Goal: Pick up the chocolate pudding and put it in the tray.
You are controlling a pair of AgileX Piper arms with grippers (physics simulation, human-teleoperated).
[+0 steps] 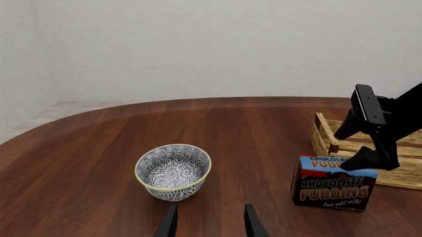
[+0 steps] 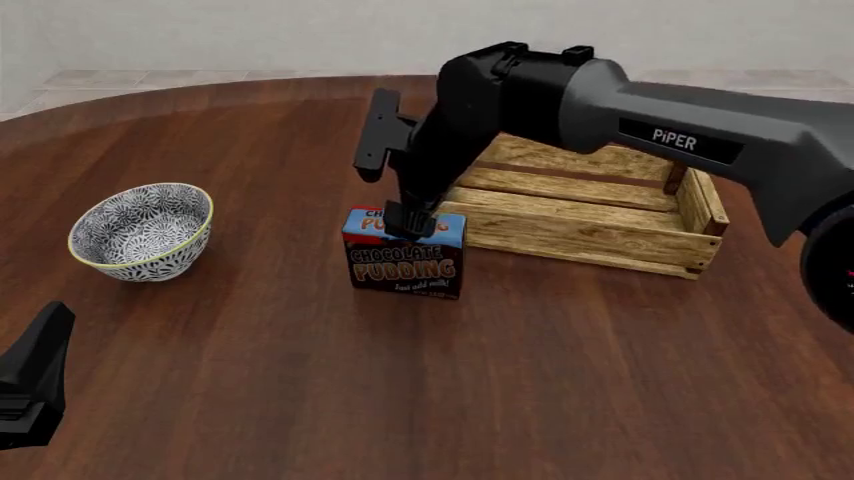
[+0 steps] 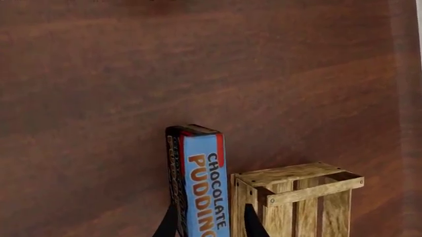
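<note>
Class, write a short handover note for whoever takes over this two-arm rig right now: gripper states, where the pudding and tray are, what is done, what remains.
Right gripper: down over the chocolate pudding, fingers either side of its top; closed or not, cannot tell.
Left gripper: open, idle, pointing toward the bowl.
Pudding: upright on the table, just in front of the tray, not lifted.
Done: approach.
Left: grip, lift, place in tray.
</note>
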